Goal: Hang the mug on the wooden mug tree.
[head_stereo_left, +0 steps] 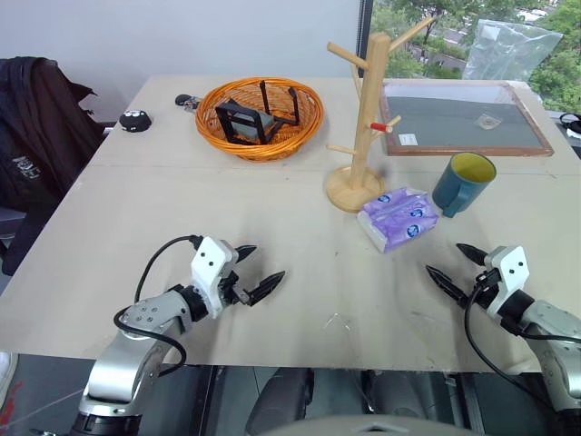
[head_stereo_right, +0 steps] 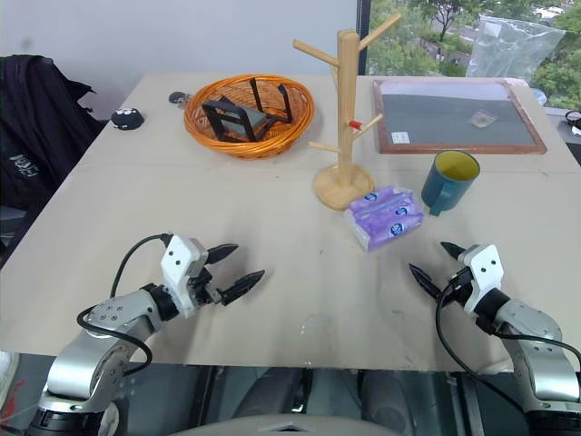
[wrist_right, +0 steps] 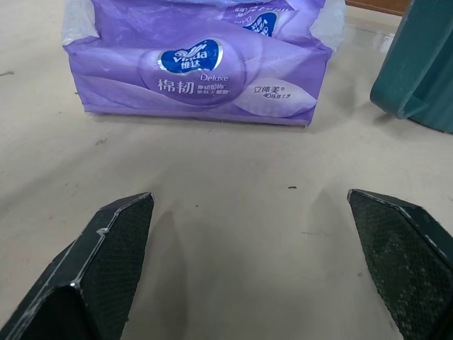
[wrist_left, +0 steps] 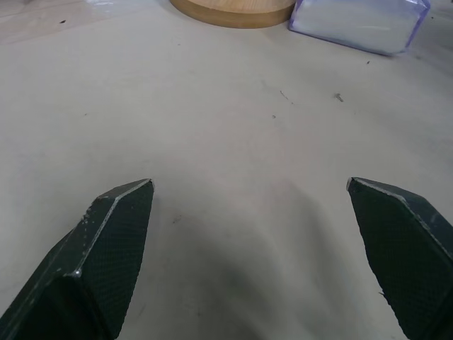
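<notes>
The teal-blue mug (head_stereo_left: 463, 183) with a yellow inside stands upright on the table, right of the wooden mug tree (head_stereo_left: 365, 118), whose pale post carries angled pegs, one red-tipped. The mug's edge (wrist_right: 417, 71) also appears in the right wrist view. My right gripper (head_stereo_left: 456, 264) hovers low over the table's near right part, open and empty, nearer to me than the mug. My left gripper (head_stereo_left: 256, 269) is open and empty at the near left, far from both. The tree's round base (wrist_left: 233, 8) lies ahead of its fingers (wrist_left: 106, 248).
A purple tissue pack (head_stereo_left: 398, 217) lies between the tree base and the mug, just ahead of my right gripper. An orange wicker basket (head_stereo_left: 260, 116) holding black items sits at the back. A framed board (head_stereo_left: 463, 118) lies behind the mug. A dark jacket (head_stereo_left: 36, 118) hangs at the left.
</notes>
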Controlling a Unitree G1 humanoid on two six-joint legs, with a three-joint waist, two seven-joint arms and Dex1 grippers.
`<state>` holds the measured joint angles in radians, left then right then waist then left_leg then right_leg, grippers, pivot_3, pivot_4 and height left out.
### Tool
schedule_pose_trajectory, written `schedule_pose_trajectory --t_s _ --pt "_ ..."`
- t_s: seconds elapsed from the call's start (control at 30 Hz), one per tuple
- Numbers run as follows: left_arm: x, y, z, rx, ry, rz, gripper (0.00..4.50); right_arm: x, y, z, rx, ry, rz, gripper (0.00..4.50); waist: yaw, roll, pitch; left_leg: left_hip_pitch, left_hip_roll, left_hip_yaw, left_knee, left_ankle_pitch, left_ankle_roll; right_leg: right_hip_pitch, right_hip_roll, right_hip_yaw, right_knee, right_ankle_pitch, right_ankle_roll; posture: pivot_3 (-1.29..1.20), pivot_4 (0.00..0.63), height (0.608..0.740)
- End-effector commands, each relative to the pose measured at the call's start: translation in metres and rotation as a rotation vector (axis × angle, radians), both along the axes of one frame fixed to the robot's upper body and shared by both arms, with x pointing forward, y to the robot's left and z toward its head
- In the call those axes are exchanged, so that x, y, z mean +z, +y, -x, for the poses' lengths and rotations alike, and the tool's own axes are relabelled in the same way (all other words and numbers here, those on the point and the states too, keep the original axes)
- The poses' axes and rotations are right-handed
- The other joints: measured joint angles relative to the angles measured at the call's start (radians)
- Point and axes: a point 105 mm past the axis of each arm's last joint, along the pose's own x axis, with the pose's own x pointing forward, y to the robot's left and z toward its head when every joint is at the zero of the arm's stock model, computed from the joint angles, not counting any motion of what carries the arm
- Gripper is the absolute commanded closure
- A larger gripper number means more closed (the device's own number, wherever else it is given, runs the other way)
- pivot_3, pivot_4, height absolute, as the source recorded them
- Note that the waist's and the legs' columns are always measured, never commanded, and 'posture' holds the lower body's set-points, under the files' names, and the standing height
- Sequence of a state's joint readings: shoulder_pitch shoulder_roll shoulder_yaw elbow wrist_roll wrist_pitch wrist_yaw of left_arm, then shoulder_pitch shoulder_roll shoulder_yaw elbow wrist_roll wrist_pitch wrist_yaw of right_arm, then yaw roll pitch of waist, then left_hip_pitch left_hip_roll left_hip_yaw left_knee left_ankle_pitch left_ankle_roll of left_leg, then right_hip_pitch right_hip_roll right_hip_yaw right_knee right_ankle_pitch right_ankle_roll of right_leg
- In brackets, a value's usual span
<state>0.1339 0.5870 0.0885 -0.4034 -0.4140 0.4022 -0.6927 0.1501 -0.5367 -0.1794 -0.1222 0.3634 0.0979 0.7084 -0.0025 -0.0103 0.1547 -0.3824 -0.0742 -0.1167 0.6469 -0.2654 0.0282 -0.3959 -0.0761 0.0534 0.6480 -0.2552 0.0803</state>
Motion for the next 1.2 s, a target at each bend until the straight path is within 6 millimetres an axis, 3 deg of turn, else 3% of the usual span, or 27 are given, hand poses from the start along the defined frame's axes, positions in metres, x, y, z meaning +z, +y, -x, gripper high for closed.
schedule_pose_trajectory --t_s 0.03,0.53,0.77,0.9,1.0,1.1,1.2 --pt "0.014 0.001 -0.001 0.007 -0.065 0.002 0.0 0.013 -0.005 -0.001 -0.024 -0.054 -0.011 0.04 0.0 0.0 0.0 0.0 0.0 0.0 0.0 0.0 0.0 0.0 0.0 0.0 0.0 0.0 0.0 0.0 0.15 0.74" --pt "0.015 0.003 -0.003 0.003 -0.071 0.007 0.0 0.015 -0.01 0.003 -0.079 -0.069 -0.029 0.04 -0.002 0.0 0.0 0.0 0.0 0.0 0.0 0.0 0.0 0.0 0.0 0.0 0.0 0.0 0.0 0.0 0.15 0.74" --pt "0.018 0.002 -0.005 0.004 -0.081 0.017 0.0 0.028 -0.011 -0.006 -0.197 -0.133 -0.079 0.04 -0.003 0.0 0.0 0.0 0.0 -0.001 0.0 0.0 0.0 0.0 0.0 0.0 0.0 0.0 0.0 0.0 0.15 0.74" --pt "0.029 -0.007 -0.006 -0.07 -0.118 0.018 0.0 0.044 0.003 -0.012 -0.282 -0.188 -0.148 0.04 -0.003 0.001 0.0 0.0 0.0 -0.001 0.0 0.001 -0.001 0.0 0.0 -0.001 0.0 0.0 0.0 0.0 0.15 0.74" --pt "0.047 -0.016 -0.017 -0.095 -0.184 0.011 0.0 0.053 0.013 -0.021 -0.371 -0.212 -0.182 0.04 -0.004 0.001 0.0 0.0 0.0 -0.002 0.0 0.001 -0.002 -0.001 0.002 -0.001 0.001 0.001 -0.001 0.0 0.15 0.74" --pt "0.075 -0.039 -0.029 -0.167 -0.243 0.039 0.0 0.056 0.014 -0.04 -0.521 -0.236 -0.213 0.04 -0.001 0.0 0.0 0.0 0.0 -0.005 0.001 0.002 -0.004 0.0 0.005 -0.003 0.001 0.002 -0.002 0.0 0.15 0.74" --pt "0.09 -0.055 -0.027 -0.26 -0.253 0.055 0.0 0.054 0.015 -0.052 -0.59 -0.245 -0.199 0.04 -0.008 0.0 -0.001 0.0 -0.002 -0.004 0.001 0.005 -0.009 -0.001 0.005 -0.003 0.002 0.002 -0.002 0.0 0.15 0.74"
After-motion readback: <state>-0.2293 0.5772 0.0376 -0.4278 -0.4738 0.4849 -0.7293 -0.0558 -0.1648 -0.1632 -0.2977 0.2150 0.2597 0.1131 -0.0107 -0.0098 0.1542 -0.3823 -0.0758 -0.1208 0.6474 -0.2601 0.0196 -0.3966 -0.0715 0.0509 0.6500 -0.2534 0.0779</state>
